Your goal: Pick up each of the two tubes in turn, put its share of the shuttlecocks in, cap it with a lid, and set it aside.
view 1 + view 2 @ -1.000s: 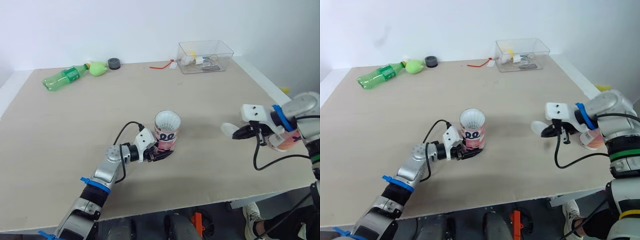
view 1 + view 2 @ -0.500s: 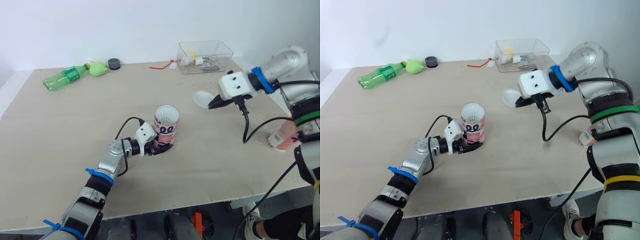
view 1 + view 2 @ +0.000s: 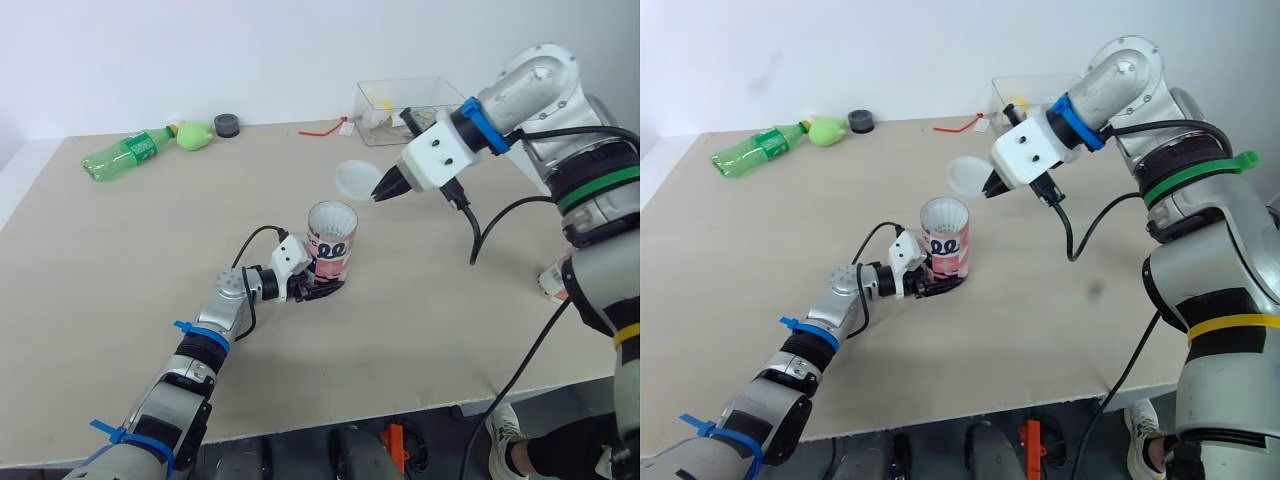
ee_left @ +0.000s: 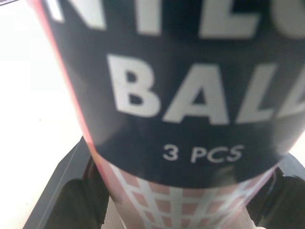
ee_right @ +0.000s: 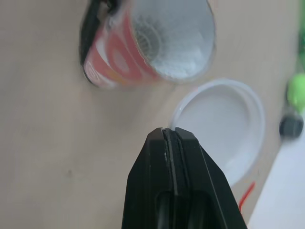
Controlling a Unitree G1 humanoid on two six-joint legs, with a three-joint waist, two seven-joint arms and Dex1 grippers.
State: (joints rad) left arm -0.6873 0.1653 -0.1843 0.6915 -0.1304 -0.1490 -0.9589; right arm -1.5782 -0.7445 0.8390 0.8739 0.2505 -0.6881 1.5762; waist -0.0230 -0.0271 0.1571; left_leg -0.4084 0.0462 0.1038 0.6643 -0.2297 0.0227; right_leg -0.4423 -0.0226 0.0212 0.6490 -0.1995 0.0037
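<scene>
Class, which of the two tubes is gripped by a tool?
The upright open-topped tube, clasped near its base by the left tool; the other tube sits untouched at the table's right edge.

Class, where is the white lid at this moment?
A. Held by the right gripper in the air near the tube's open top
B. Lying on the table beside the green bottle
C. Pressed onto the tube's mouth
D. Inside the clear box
A: the right gripper pinches the white lid by its rim in the air, beside the uncovered mouth of the tube, which the left gripper clamps near its base.
</scene>
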